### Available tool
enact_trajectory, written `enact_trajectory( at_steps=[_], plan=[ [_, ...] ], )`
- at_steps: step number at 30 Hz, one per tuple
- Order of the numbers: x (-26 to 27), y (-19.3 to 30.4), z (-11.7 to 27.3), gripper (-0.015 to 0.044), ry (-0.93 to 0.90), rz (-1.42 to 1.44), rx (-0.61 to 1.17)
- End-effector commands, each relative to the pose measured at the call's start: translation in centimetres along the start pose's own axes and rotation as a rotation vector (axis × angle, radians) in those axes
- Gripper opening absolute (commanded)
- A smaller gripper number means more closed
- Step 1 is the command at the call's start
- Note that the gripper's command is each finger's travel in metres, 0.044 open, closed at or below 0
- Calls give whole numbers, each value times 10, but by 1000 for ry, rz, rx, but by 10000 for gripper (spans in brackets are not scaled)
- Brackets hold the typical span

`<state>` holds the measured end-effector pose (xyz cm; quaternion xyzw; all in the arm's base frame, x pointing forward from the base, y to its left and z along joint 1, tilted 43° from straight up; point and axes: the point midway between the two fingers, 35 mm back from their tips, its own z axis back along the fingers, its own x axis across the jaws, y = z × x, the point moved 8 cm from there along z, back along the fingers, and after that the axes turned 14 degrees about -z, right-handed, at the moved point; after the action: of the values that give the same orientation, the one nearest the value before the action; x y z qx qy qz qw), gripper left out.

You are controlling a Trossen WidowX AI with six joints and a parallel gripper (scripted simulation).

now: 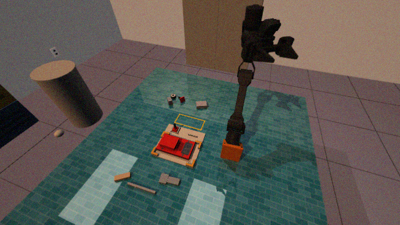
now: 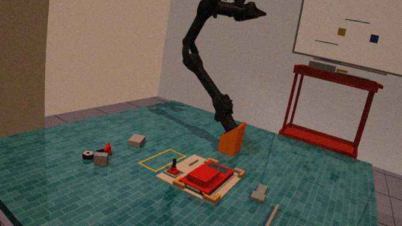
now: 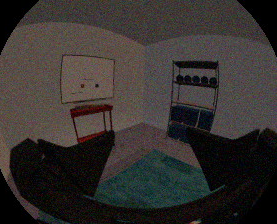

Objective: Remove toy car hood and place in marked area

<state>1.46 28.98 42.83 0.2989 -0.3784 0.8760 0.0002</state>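
The red toy car (image 1: 180,148) (image 2: 223,177) sits on a beige board (image 1: 184,133) (image 2: 184,165) between orange corner pieces. It bears a raised red block (image 1: 169,141) (image 2: 204,173) and a dark grey panel (image 1: 193,150) (image 2: 217,162); which part is the hood is not clear. The marked area, a yellow outline (image 1: 192,117) (image 2: 154,156), lies beside the board with nothing inside it. My gripper (image 1: 285,59) (image 2: 266,14) (image 3: 150,132) is open and empty, high above the table and far from the car, pointing away toward the room.
A red piece with a black lever (image 1: 175,129) (image 2: 174,171) stands on the board. Beyond the outline lie a pale block (image 1: 201,105) (image 2: 136,140) and several small parts. On the other side lie grey blocks (image 1: 169,179) (image 2: 259,194), a thin bar (image 1: 141,188) and an orange-tan block (image 1: 122,176).
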Motion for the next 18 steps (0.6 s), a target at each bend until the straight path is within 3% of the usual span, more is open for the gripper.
enact_trajectory(
  at_steps=[1, 18],
  plan=[
    [-40, -3, -5, 440, 126, -108, 2],
    [-227, 30, 10, 440, 707, -732, 13]
  ],
)
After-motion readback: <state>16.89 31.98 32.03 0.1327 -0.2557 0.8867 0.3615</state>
